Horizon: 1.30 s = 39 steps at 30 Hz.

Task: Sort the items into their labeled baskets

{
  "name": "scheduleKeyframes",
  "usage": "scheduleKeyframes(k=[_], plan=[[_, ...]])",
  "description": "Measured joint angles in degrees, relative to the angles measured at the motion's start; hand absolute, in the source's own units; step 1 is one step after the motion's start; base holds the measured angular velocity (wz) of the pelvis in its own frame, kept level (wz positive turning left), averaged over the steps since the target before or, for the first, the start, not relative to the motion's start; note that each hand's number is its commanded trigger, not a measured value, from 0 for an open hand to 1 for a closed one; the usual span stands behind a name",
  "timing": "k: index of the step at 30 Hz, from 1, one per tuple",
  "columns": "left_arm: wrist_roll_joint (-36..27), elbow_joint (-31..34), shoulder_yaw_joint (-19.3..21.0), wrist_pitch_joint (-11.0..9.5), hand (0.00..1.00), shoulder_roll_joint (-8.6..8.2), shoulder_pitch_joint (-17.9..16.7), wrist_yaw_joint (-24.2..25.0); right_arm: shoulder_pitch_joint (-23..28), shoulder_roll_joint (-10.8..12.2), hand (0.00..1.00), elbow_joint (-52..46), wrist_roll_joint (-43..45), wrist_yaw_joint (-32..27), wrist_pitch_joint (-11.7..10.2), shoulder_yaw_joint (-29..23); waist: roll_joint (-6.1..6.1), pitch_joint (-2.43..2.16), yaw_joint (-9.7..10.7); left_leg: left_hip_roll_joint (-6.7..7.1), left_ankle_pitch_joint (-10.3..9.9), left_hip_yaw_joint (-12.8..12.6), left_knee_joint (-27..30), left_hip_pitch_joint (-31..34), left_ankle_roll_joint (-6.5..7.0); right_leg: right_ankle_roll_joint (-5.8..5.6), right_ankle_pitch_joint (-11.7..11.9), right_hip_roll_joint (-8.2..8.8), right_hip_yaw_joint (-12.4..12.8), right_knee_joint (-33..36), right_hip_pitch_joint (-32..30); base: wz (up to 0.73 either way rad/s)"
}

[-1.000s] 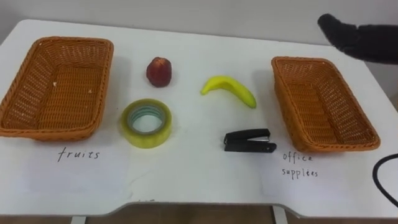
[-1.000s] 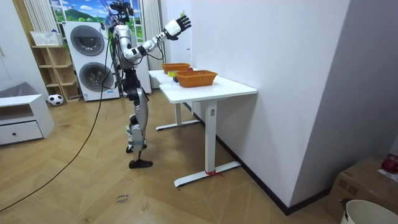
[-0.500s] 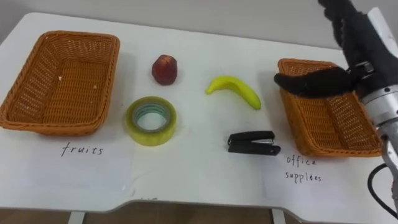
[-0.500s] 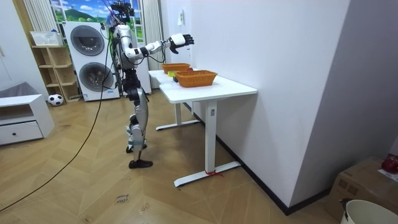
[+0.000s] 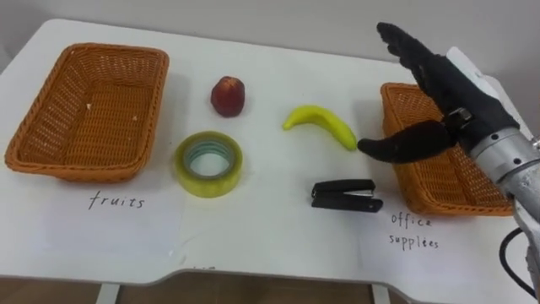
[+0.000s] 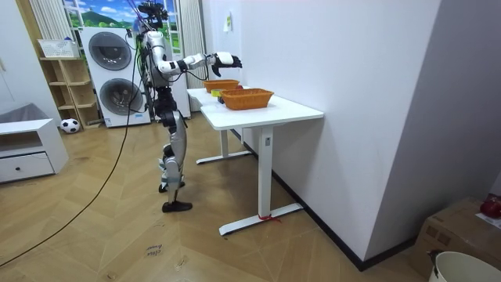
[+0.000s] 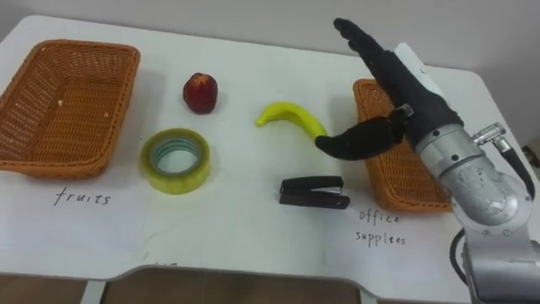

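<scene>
On the white table (image 5: 270,228) lie a red apple (image 5: 228,95), a yellow banana (image 5: 320,124), a roll of yellow tape (image 5: 207,163) and a black stapler (image 5: 345,195). The wicker basket (image 5: 29,135) labelled fruits stands at the left and holds nothing. Another wicker basket (image 5: 418,187), labelled office supplies, stands at the right. My right hand (image 5: 434,93) hovers open above that basket's left rim, fingers straight and thumb pointing toward the banana. In the room view I stand at the table's long side with the right hand (image 6: 225,59) held out over it.
The handwritten label "fruits" (image 5: 116,201) and the label "office supplies" (image 5: 410,230) are on the table near its front edge. Washing machines (image 6: 109,74) and a shelf (image 6: 66,82) stand behind me.
My right hand has come down from high at the back right and moved left, to just above the right basket's left rim. The view has shifted slightly.
</scene>
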<state>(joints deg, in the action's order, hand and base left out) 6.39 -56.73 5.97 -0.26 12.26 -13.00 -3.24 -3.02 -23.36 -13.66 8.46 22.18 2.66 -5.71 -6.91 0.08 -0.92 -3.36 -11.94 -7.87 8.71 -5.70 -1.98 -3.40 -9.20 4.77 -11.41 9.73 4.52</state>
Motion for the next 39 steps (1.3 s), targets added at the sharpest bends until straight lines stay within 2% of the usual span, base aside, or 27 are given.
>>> scheduleKeyframes(k=[5,6,17,24,27,33,39], plan=[[-0.1,1.4,0.0,0.0,0.00,0.02,-0.1,0.0,2.0,0.0,0.00,0.0,1.1,2.2,0.5,0.1,0.05,0.03,-1.0,0.00,0.0,0.0,0.0,-1.0,0.00,0.00,0.0,0.01,-0.1,-0.1,1.0,0.01],[0.0,1.4,0.0,0.0,0.00,0.02,0.1,0.0,2.6,0.0,0.00,0.0,1.2,2.6,0.8,0.2,0.25,0.19,-1.1,0.00,0.0,0.0,0.0,-1.0,0.00,0.00,0.0,0.01,0.0,-0.1,1.1,0.00],[0.0,1.5,-0.5,0.0,0.00,0.02,-0.3,0.0,3.6,0.0,0.00,1.7,3.4,6.3,1.2,2.4,0.20,0.34,-1.3,-0.01,0.0,0.2,-0.1,-1.0,0.00,0.05,0.0,-0.06,0.1,0.0,1.1,0.00],[0.0,1.7,-0.5,0.0,0.00,0.02,-0.3,0.0,7.1,0.0,0.00,1.8,8.0,8.4,1.3,2.8,0.24,0.37,-1.5,-0.01,0.0,0.2,-0.4,-0.7,0.00,0.05,0.0,-0.09,0.1,0.0,0.7,0.00],[0.0,2.1,-0.6,0.0,0.00,0.02,0.0,0.2,7.1,0.0,0.00,1.8,8.7,9.4,2.3,2.8,0.39,0.47,-1.5,-0.01,0.0,0.2,-0.5,-0.4,0.00,0.05,0.0,-0.10,0.1,-0.1,0.4,0.00],[-0.1,3.2,-0.7,0.0,0.00,-0.02,0.8,1.1,7.1,0.0,0.00,1.8,10.2,11.0,2.5,3.4,0.59,0.60,-2.5,-0.01,0.0,0.2,-0.5,-0.4,0.00,0.05,0.0,-0.10,0.1,-0.1,0.3,0.00],[0.0,3.2,-0.7,0.0,0.00,-0.04,1.1,1.7,7.1,0.0,0.00,1.9,10.2,13.3,3.3,4.9,0.48,0.53,-2.7,-0.01,0.0,0.4,-0.5,-0.1,0.00,0.05,0.0,-0.10,-0.2,-0.1,0.3,0.00]])
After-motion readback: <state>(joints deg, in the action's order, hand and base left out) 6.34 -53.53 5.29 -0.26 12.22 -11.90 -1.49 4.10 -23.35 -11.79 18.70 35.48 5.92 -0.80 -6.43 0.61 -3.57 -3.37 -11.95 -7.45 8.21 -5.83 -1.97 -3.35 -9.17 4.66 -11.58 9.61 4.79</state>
